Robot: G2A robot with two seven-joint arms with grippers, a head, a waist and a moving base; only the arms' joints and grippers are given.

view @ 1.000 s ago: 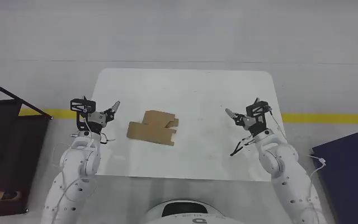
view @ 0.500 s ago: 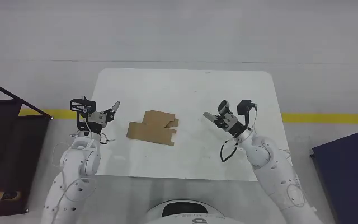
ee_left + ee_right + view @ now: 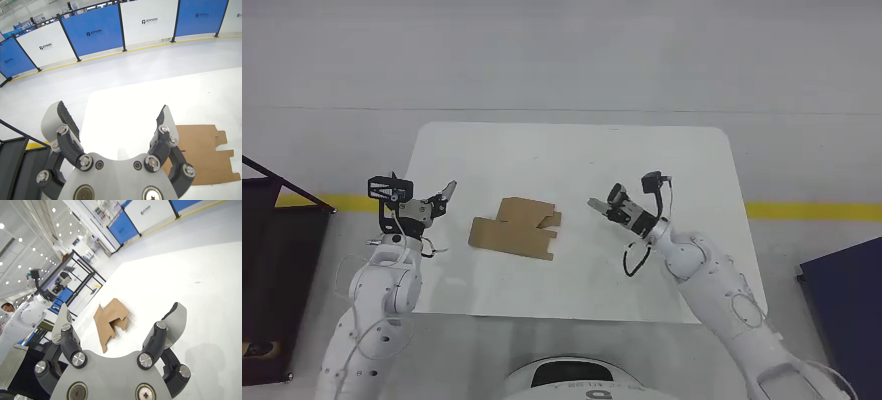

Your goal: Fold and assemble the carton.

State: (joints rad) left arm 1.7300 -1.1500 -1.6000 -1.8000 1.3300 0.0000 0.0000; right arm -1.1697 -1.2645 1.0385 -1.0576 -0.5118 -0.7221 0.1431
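Observation:
A flat brown cardboard carton [image 3: 514,229] lies unfolded near the middle of the white table [image 3: 572,160]. It also appears in the left wrist view [image 3: 204,151] and the right wrist view [image 3: 110,321]. My left gripper [image 3: 442,194] [image 3: 113,119] hangs open at the table's left edge, apart from the carton. To the right of the carton, a short gap away, my right gripper [image 3: 604,201] [image 3: 121,315] is open and points at it. Nothing is between either pair of fingers.
Bare table surface lies behind and in front of the carton and across the right side. A dark rack [image 3: 267,250] stands off the table's left edge. A yellow floor line [image 3: 812,211] runs past both sides.
My right arm has swung left from the table's right edge toward the carton, its gripper staying open. The left arm and the carton have not moved.

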